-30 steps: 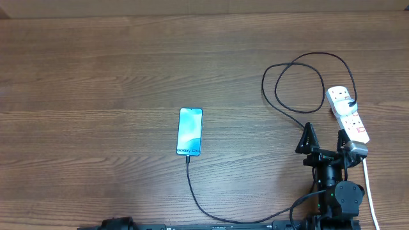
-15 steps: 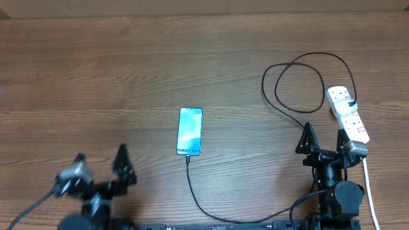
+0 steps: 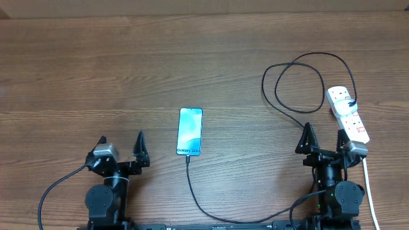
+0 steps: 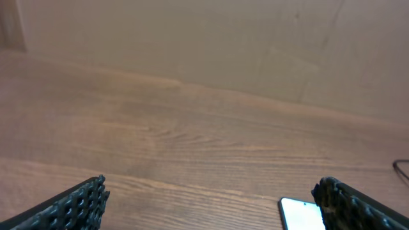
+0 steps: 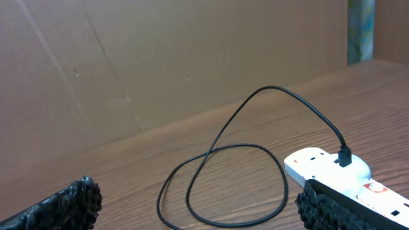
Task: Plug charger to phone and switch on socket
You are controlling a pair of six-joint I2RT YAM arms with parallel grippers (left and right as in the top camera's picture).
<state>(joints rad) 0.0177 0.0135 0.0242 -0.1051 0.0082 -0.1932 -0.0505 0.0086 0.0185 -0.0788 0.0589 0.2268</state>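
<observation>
The phone lies flat mid-table, cyan screen up; its top corner shows in the left wrist view. The black charger cable meets the phone's near end, runs along the front edge, loops at the right and is plugged into the white socket strip. The strip and the loop show in the right wrist view. My left gripper is open and empty, left of the phone. My right gripper is open and empty, just left of the strip.
The strip's thick white cord runs toward the front edge at the right. A brown cardboard wall stands behind the wooden table.
My left arm has come into view at the front left and settled left of the phone, gripper open. The right arm, phone, cable and strip have not moved.
</observation>
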